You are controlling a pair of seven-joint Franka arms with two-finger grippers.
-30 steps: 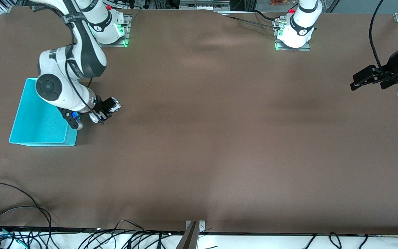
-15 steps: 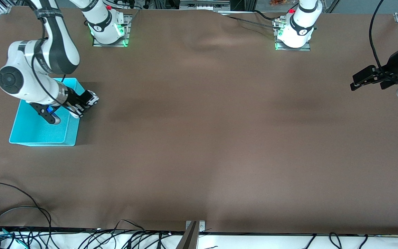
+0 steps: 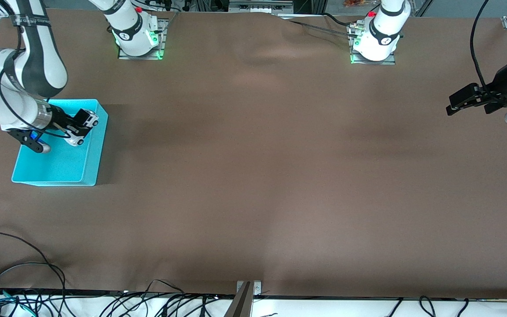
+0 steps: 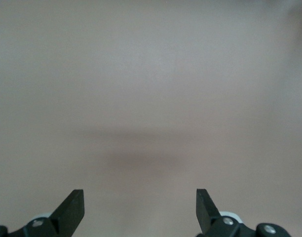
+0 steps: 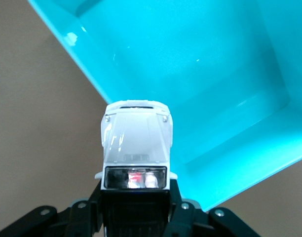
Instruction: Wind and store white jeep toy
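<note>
Right fingers grip white jeep toy, hood pointing away, over cyan bin; left fingers spread.

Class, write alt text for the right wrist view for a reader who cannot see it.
The right tool is shut on a white jeep, holding it up over the edge of a cyan bin. The jeep's hood points away from the camera, and brown table shows beside the bin.

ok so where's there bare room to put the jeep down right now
The cyan bin floor toward the front camera is bare. The brown table between bin and the open left gripper is free. Crowded only under the right gripper holding the white jeep toy.
</note>
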